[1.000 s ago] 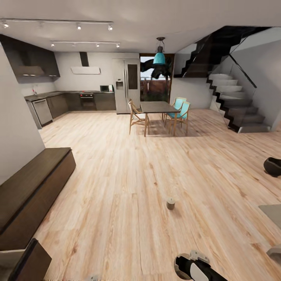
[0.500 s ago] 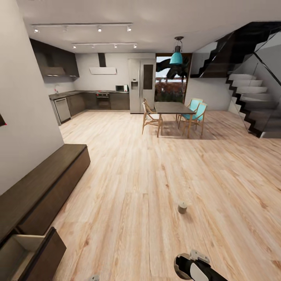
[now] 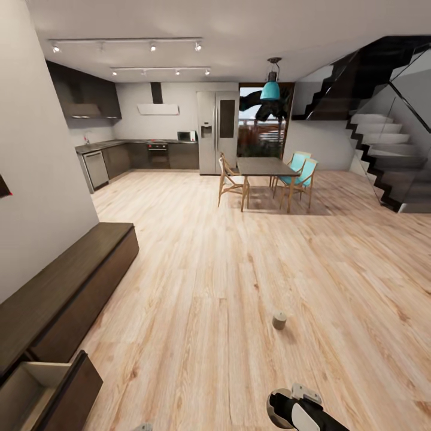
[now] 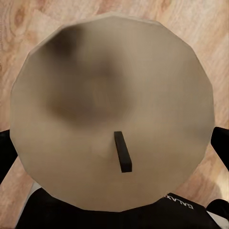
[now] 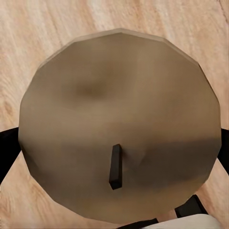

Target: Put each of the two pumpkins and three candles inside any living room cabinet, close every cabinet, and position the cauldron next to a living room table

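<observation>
Wood floor (image 3: 197, 251) spreads ahead; one candle (image 3: 279, 321) stands there. Left gripper (image 4: 114, 143) clamps a candle (image 4: 95, 95); right gripper (image 5: 119, 143) clamps another candle (image 5: 119, 95).

1. Candle (image 3: 279, 321): short beige-brown cylinder, upright on the wood floor, well out from the cabinet.
2. Second candle (image 4: 112, 112): round beige top with a dark shaded patch and a short black wick, seen end-on in the left wrist view.
3. Third candle (image 5: 121, 129): tan-brown faceted top, black wick, end-on in the right wrist view.
4. Cabinet (image 3: 66, 287): long, low, dark-brown, along the wall; nearest drawer (image 3: 45, 392) pulled open, pale beige inside.
</observation>
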Tool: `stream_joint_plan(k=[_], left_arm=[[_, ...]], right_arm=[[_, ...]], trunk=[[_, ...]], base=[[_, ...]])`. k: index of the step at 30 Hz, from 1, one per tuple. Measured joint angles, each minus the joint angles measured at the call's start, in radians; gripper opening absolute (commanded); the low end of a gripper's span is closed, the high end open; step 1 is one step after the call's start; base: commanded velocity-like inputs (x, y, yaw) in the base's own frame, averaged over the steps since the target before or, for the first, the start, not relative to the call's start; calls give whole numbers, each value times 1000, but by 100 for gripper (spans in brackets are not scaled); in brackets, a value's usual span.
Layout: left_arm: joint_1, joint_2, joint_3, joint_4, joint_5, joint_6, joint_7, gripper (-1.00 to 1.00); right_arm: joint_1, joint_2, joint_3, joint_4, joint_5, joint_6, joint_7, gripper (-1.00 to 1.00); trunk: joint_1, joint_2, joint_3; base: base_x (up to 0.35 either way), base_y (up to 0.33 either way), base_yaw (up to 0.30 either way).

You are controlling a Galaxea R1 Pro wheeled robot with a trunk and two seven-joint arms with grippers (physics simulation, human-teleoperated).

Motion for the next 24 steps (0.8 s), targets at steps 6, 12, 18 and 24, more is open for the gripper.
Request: stream_joint_plan(k=[6, 12, 18, 24], left_arm=[[0, -3, 0, 3, -5, 0, 0, -100], [0, -4, 0, 3, -5, 0, 0, -100], [0, 1, -1, 3, -6, 0, 1, -100], [0, 9, -4, 49, -11, -10, 1, -100]], right_arm=[[0, 0, 0, 0, 0, 0, 0, -100], [0, 0, 0, 0, 0, 0, 0, -100], [0, -2, 0, 1, 0, -2, 0, -100], [0, -2, -1, 80, 0, -70, -1, -100]], trunk=[[-23, 42, 19], [-46, 84, 38], [-69, 126, 56], [-92, 168, 75]], base=[[0, 0, 0], [0, 0, 0], [0, 0, 0], [0, 0, 0]])
